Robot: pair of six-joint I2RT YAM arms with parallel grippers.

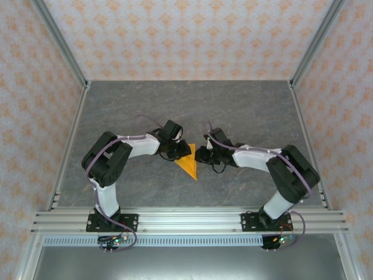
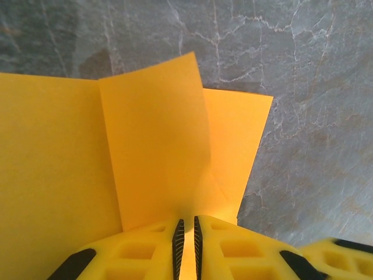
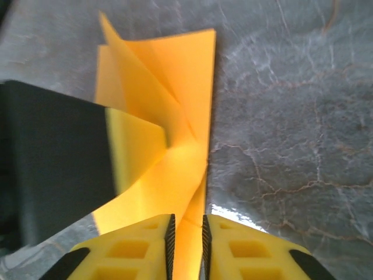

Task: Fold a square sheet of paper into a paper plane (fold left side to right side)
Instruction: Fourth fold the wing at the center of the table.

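The orange sheet of paper, folded into a pointed dart shape, lies at the middle of the table between both arms with its tip toward the near edge. My left gripper is shut on it; in the left wrist view the pads pinch a raised flap of the paper. My right gripper meets the paper from the right. In the right wrist view its jaws stand slightly apart, open, with a fold of the paper passing between them. The left gripper's yellow finger shows on the paper's other side.
The grey marbled table top runs to patterned walls at the back and sides. An aluminium rail with both arm bases crosses the near edge. Metal frame posts stand at the back corners.
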